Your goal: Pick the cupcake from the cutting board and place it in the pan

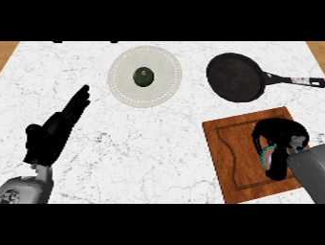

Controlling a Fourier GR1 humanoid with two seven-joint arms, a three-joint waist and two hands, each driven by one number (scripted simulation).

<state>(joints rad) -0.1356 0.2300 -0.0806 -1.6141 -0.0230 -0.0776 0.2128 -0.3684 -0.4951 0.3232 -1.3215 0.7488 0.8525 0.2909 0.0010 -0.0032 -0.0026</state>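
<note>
**Right hand curled over the cupcake on the cutting board**

The cupcake (267, 157) sat on the right part of the wooden cutting board (229, 143), mostly hidden; only a strip of its teal and pink side showed at the left edge of the right hand (282, 139). That hand's black fingers were curled round the cupcake from above, clamped on it, with the grey forearm coming in from the lower right corner. Whether the cupcake had left the board's surface could not be told.

The cutting board lay at the lower right of the white marbled tabletop (144, 153), turned slightly askew. Beyond it, toward the far edge, stood the black pan (236, 76), its handle pointing right; pan and board were apart.

Left of the pan lay a pale round plate (126, 91) with a small dark green item (144, 76) at its middle.

The left hand (56, 129) rested over the tabletop at the left, fingers straight and together, pointing up toward the plate, holding nothing.
</note>
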